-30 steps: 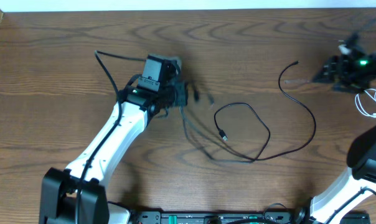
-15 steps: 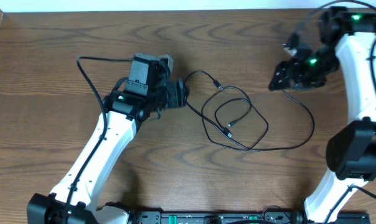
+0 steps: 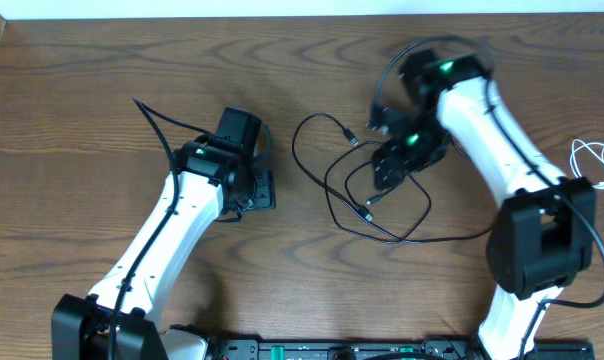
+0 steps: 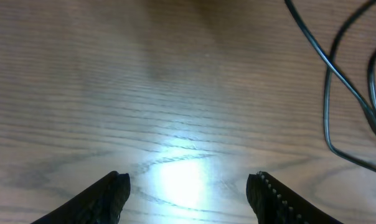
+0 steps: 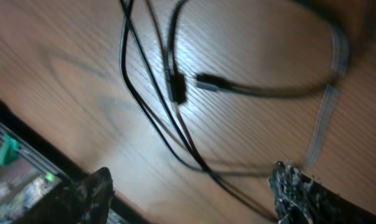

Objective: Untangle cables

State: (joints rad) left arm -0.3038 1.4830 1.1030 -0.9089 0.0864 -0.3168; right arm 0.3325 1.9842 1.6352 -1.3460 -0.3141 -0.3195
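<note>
Black cables [image 3: 366,212] lie in overlapping loops at the table's middle, with small plugs at the ends. A white cable [image 3: 594,160] is coiled at the far right edge. My right gripper [image 3: 390,165] hovers over the loops' upper part. In the right wrist view the right gripper [image 5: 194,186] is open, and blurred black cables [image 5: 175,87] with two plugs run over the wood ahead of its jaws. My left gripper [image 3: 257,190] sits left of the tangle. The left gripper [image 4: 188,186] is open over bare wood, with black cables [image 4: 328,81] at the upper right.
The wooden table [image 3: 82,60] carries both arms. The left arm's own black wire [image 3: 152,115] arcs out at the back left. A dark equipment rail [image 3: 362,350] runs along the front edge, between the arm bases.
The left gripper opened, let go of the black cable and drew back left toward the front. The right arm swung from the far right to above the tangle.
</note>
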